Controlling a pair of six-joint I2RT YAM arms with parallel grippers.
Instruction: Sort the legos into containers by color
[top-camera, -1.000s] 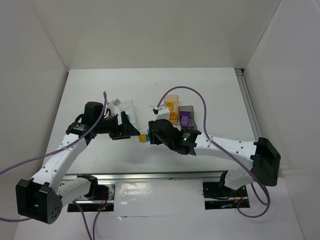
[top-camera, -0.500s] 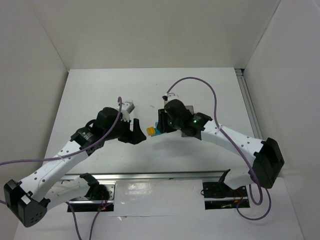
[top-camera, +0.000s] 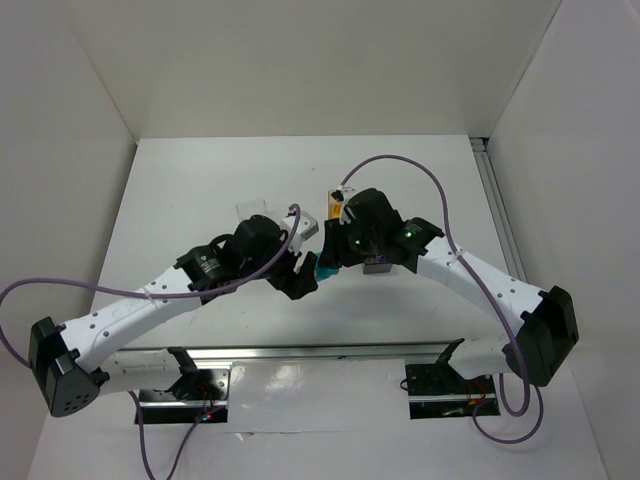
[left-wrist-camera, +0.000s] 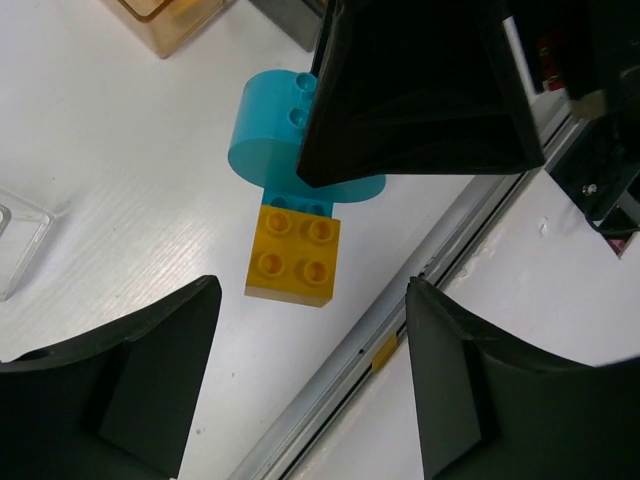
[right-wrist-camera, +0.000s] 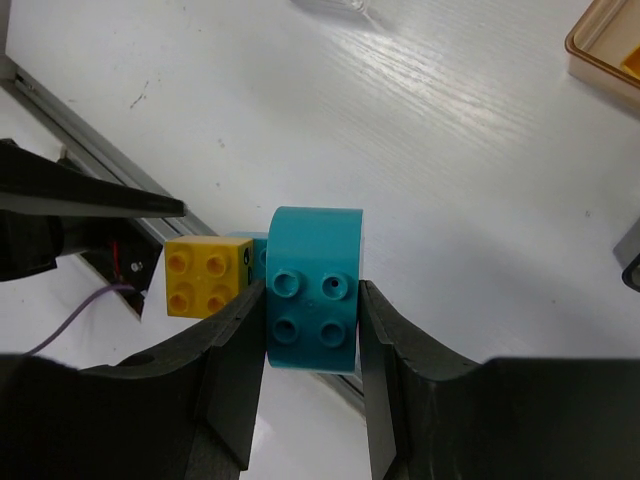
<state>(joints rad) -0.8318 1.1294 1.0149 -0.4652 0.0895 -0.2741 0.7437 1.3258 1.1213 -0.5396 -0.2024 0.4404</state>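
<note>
My right gripper (right-wrist-camera: 312, 305) is shut on a rounded teal lego (right-wrist-camera: 312, 290) and holds it above the middle of the table. A yellow-orange lego (right-wrist-camera: 205, 275) is stuck to its side. In the left wrist view the yellow lego (left-wrist-camera: 295, 252) hangs off the teal one (left-wrist-camera: 275, 130), a little ahead of my open left gripper (left-wrist-camera: 312, 325). From above, the two grippers meet at the teal lego (top-camera: 322, 268), left gripper (top-camera: 300, 282) beside right gripper (top-camera: 330, 255). The orange bin (top-camera: 334, 194) and the grey bin (top-camera: 378, 266) are mostly hidden under the right arm. The clear bin (top-camera: 258, 210) stands behind the left arm.
The metal rail (left-wrist-camera: 380, 330) along the table's front edge runs well in front of the held legos. The orange bin's corner (right-wrist-camera: 605, 40) shows a yellow brick inside. A corner of the clear bin (left-wrist-camera: 15, 240) lies to the left of the left gripper.
The right gripper has carried the teal-and-yellow clump to the right and back. The left arm has swung right, and its open jaws now stand by the yellow lego.
</note>
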